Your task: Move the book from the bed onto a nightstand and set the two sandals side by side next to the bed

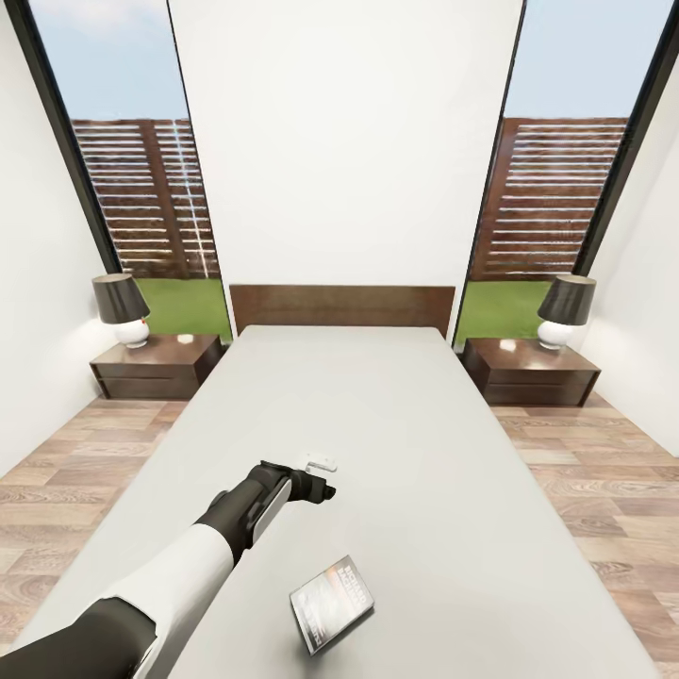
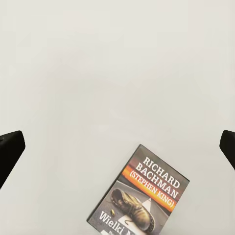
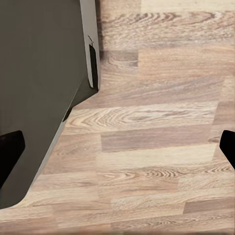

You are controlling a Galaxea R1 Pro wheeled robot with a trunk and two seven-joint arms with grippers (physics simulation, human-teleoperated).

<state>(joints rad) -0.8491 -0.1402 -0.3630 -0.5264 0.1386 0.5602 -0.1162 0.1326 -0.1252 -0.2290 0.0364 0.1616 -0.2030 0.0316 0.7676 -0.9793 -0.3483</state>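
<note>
The book (image 1: 332,604) lies flat on the pale-grey mattress of the bed (image 1: 396,424), near its foot, with its dark cover and orange band facing up. In the left wrist view the book (image 2: 143,195) sits just off the midline between the spread fingertips (image 2: 11,151). My left gripper (image 1: 321,479) hovers open over the mattress, a little beyond the book toward the headboard. My right gripper (image 3: 117,147) is open over bare wood floor, holding nothing. One nightstand (image 1: 156,368) stands left of the headboard, the other nightstand (image 1: 533,372) right of it. The two sandals are out of view.
Each nightstand carries a dark-shaded lamp (image 1: 121,309) (image 1: 564,311). Wood-plank floor (image 1: 604,490) runs along both sides of the bed. Tall windows flank the white wall behind the headboard. A dark part of the robot's body (image 3: 39,88) is beside the right gripper.
</note>
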